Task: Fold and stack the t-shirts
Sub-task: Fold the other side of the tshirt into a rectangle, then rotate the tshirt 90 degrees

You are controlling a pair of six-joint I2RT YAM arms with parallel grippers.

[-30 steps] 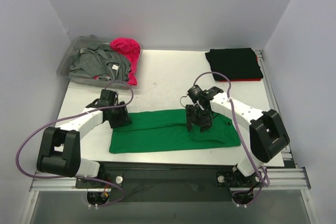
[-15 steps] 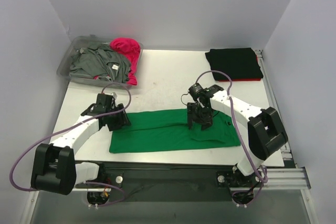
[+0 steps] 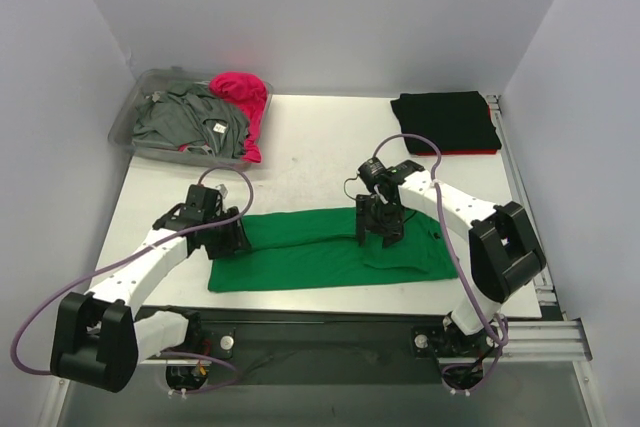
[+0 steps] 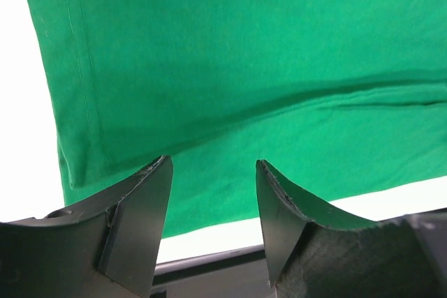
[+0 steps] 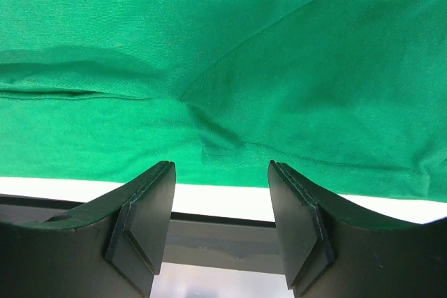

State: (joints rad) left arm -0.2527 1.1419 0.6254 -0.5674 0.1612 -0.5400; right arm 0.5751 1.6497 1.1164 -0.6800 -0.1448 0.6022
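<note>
From above only: white table [image 3: 320, 147], with green shirt [image 3: 320, 252] folded into a long flat band along its near edge, between the two arms. At the far left corner, clear bin [image 3: 125, 127] holding grey shirt [image 3: 185, 119] and pink shirt [image 3: 245, 97], the pink one spilling over the bin's right rim. At the far right corner, black shirt [image 3: 445, 119] folded square, well apart from the green one. Under its near side, a red edge [image 3: 470, 152], possibly another cloth, hard to tell. Left gripper [image 3: 228, 237] down at the band's left end. Right gripper [image 3: 380, 230] down on the band, right of its middle. Not settled from above: how the jaws stand. Settled at the wrists: left gripper [image 4: 213, 165] released, fingers [image 4: 140, 221] apart with nothing between them, green shirt [image 4: 244, 54] filling the view beyond. Right gripper [image 5: 222, 169] likewise spread and holding nothing, over green shirt [image 5: 223, 33]. Also seen only at the wrists: a stitched hem [image 4: 78, 68] down the cloth's left side, a fold ridge [image 4: 349, 99] across it, and in the right view a second hem [image 5: 349, 165] near the table edge. Smallest, from above only: white tag [image 3: 215, 128] on the grey shirt, writing too small to read.
</note>
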